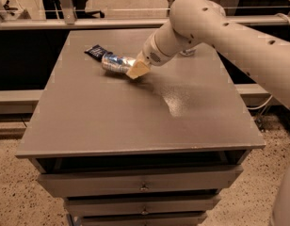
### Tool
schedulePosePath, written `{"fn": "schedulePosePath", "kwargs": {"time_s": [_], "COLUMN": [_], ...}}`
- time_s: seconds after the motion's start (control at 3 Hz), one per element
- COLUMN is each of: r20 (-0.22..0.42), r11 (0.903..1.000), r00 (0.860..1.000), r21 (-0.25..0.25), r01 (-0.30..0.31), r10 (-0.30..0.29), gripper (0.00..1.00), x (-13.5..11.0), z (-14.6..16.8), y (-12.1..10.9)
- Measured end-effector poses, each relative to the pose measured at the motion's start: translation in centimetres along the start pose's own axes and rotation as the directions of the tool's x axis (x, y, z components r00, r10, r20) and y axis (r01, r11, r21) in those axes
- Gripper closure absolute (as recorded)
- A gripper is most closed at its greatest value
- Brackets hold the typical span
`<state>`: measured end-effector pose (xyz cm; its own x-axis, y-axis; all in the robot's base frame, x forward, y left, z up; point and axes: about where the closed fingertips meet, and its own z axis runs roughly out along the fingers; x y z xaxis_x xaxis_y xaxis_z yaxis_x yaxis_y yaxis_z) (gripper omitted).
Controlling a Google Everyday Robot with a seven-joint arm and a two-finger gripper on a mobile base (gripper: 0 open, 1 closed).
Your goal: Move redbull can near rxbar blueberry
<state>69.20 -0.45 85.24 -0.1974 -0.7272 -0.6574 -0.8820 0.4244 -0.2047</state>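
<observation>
The redbull can (115, 63), silver and blue, lies tilted on its side in my gripper (134, 68), low over the grey table top (135, 107). The gripper is shut on the can's right end. The rxbar blueberry (95, 52), a flat dark blue bar, lies on the table at the back left. The can's left end is right beside the bar, and I cannot tell whether they touch. My white arm (206, 22) reaches in from the upper right.
The base of a clear bottle (188, 52) shows behind my arm at the table's back. Drawers (140, 185) sit under the table's front edge. A railing and chair legs stand behind the table.
</observation>
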Motion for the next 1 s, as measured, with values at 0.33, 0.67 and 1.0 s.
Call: {"fn": "schedulePosePath", "kwargs": {"time_s": [0.33,0.67,1.0], "r20": [-0.007,-0.008,-0.008], "r11": [0.9999,0.9993,0.9993], "r00": [1.0,1.0,1.0], "r21": [0.014,0.031,0.031], "r01": [-0.007,-0.02,-0.02], "r10": [0.008,0.02,0.02], "gripper": [1.0,0.87,0.64], "x": [-0.5,-0.9,-1.0], "z": [2.3,3.4,3.3], "y": [-1.3,-2.3,-2.3]}}
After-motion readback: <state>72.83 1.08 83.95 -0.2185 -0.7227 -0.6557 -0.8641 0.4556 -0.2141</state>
